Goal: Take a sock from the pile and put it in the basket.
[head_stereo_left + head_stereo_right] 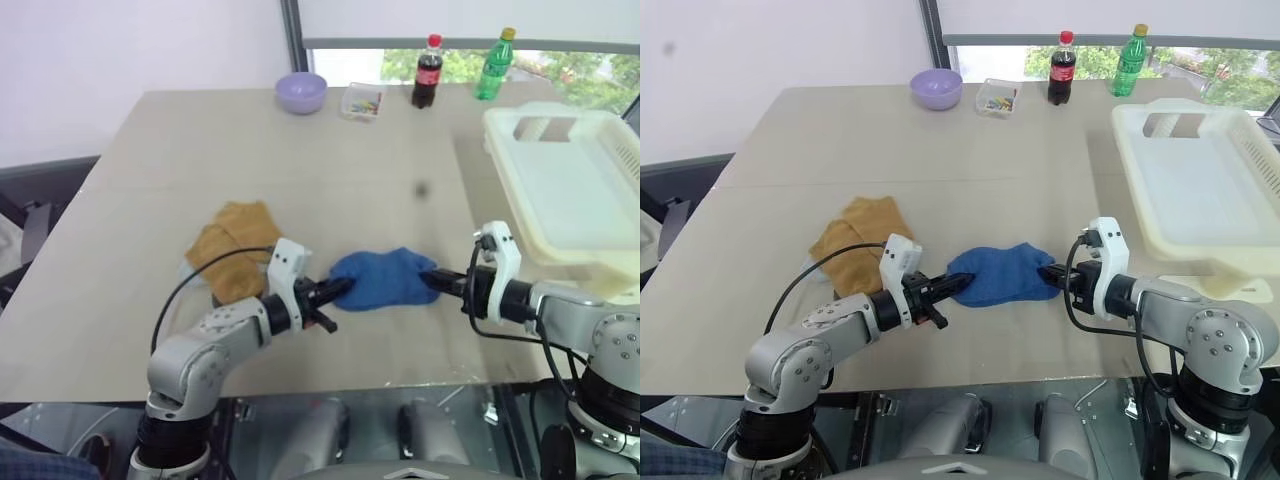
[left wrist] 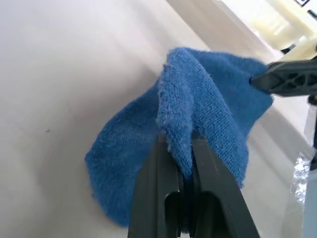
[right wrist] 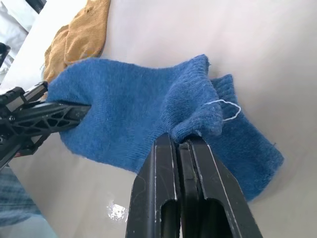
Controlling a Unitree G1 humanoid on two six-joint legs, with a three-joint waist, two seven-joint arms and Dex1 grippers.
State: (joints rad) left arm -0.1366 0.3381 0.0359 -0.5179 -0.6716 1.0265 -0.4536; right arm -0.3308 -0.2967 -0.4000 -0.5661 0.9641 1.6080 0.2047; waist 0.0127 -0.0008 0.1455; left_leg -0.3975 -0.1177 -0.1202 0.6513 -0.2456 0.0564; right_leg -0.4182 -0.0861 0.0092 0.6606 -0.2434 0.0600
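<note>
A royal-blue sock (image 1: 385, 278) stretches between my two grippers, low over the table near its front edge. My left gripper (image 1: 345, 288) is shut on the sock's left end, and the left wrist view shows a fold of blue knit pinched between the fingers (image 2: 168, 163). On the sock's right end my right gripper (image 1: 428, 278) is shut, with bunched fabric caught at its fingertips (image 3: 190, 148). The pile (image 1: 232, 250), here mustard-tan socks, lies on the table just left of the left gripper. The cream-white basket (image 1: 570, 190) stands at the right, beyond the right arm.
Along the table's far edge stand a lilac bowl (image 1: 301, 92), a small clear box (image 1: 362, 102), a cola bottle (image 1: 428, 72) and a green bottle (image 1: 494, 65). The basket overhangs the table's right side. Bare tabletop (image 1: 330, 180) lies between the socks and the far items.
</note>
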